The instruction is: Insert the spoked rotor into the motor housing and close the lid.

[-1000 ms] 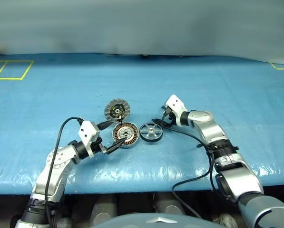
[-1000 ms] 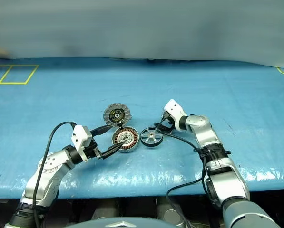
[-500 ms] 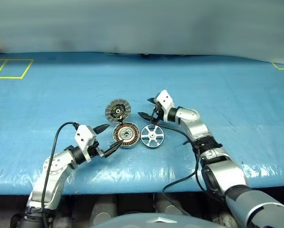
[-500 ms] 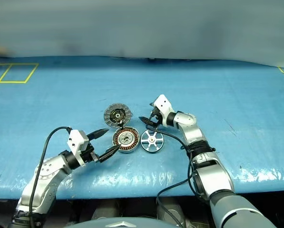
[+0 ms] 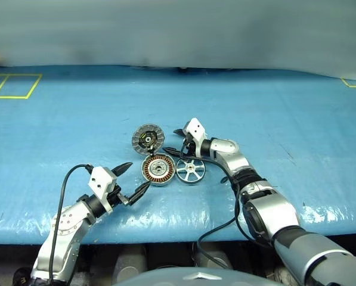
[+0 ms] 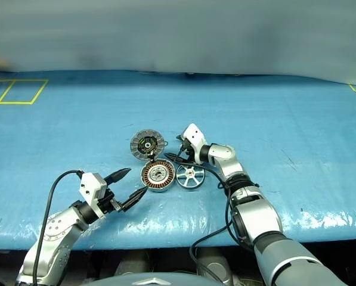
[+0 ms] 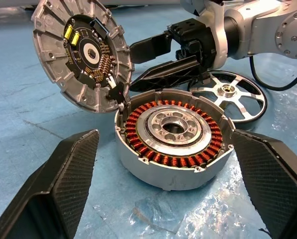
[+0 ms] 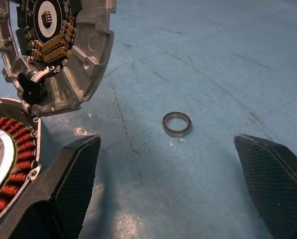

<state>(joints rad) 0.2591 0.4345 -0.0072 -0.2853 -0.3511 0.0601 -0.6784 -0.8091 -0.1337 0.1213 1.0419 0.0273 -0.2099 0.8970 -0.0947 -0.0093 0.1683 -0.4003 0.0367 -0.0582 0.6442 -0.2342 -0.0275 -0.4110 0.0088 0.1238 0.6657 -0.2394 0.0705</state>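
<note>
progress: early, nothing inserted | spoked rotor (image 5: 190,170) lies on the blue table (image 5: 273,119) just beside the motor housing (image 5: 158,169); lid (image 5: 147,138) stands swung back | left gripper (image 5: 132,179) and right gripper (image 5: 178,142) both spread, empty | left: seat rotor; shut lid

One motor housing (image 5: 158,169), one hinged lid (image 5: 147,139), one spoked rotor (image 5: 190,170), one small metal ring (image 8: 177,123), two end effectors (image 5: 130,177) (image 5: 175,143)
</note>
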